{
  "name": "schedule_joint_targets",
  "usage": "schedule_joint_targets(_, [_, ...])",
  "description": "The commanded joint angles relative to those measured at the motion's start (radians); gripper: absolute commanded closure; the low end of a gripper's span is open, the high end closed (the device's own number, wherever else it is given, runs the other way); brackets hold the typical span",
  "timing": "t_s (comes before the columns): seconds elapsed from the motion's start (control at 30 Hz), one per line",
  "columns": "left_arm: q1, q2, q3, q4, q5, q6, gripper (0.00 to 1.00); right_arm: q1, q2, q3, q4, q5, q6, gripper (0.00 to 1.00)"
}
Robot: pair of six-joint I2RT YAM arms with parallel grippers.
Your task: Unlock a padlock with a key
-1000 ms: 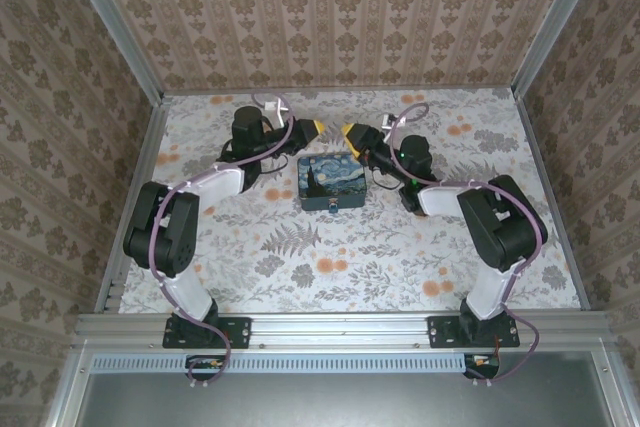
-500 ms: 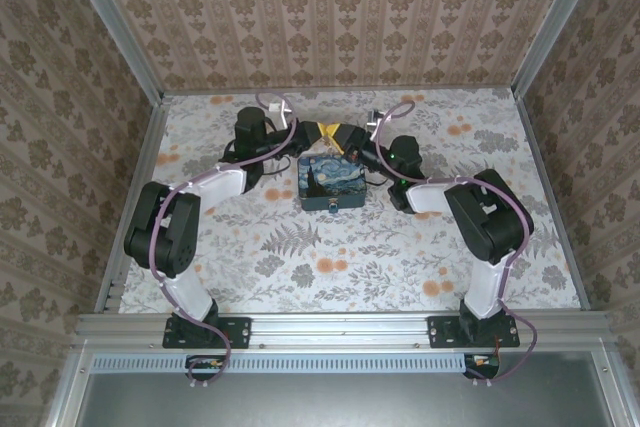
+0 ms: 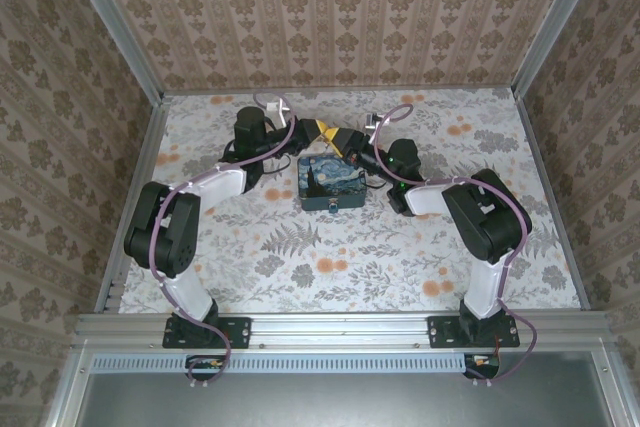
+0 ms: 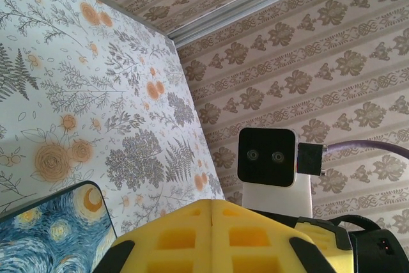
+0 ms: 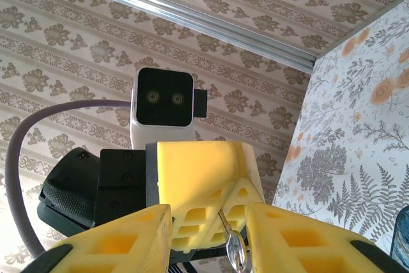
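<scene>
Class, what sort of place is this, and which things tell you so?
Most likely a robot lab test cell, dressed to look homely. A black-and-white left arm and right arm are bolted to a silver aluminium rail, and patterned wallpaper panels set in metal framing enclose the flower-printed tabletop.

- Key (image 5: 234, 254), at 6 o'clock in the right wrist view: bare metal, bright and glossy.
- Fingers (image 5: 112, 244) of my right gripper (image 5: 208, 218) and my left gripper (image 4: 211, 206): yellow, matt, moulded plastic by their look.
- Tin box (image 3: 331, 181): painted lid, smooth, with a slight sheen.
- Table (image 3: 400, 247): matt printed floral covering.
- Frame rail (image 3: 340, 329), at 6 o'clock in the top view: dull grey metal.
</scene>
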Motion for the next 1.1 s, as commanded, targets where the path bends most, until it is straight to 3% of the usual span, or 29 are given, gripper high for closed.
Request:
schedule_joint_targets(0.0, [-0.003,-0.012,0.019,0.036,-0.011,-0.012,1.00,0.009,0.022,-0.017,0.055,0.007,-0.002,0.64])
schedule_joint_targets(0.53, [-0.004,-0.016,0.016,0.040,-0.023,-0.014,1.00,0.020,0.035,-0.015,0.056,0.010,0.008,0.73])
schedule_joint_targets(1.07, [-0.004,-0.021,0.003,0.051,-0.026,-0.018,1.00,0.013,0.028,-0.031,0.058,0.033,0.008,1.00])
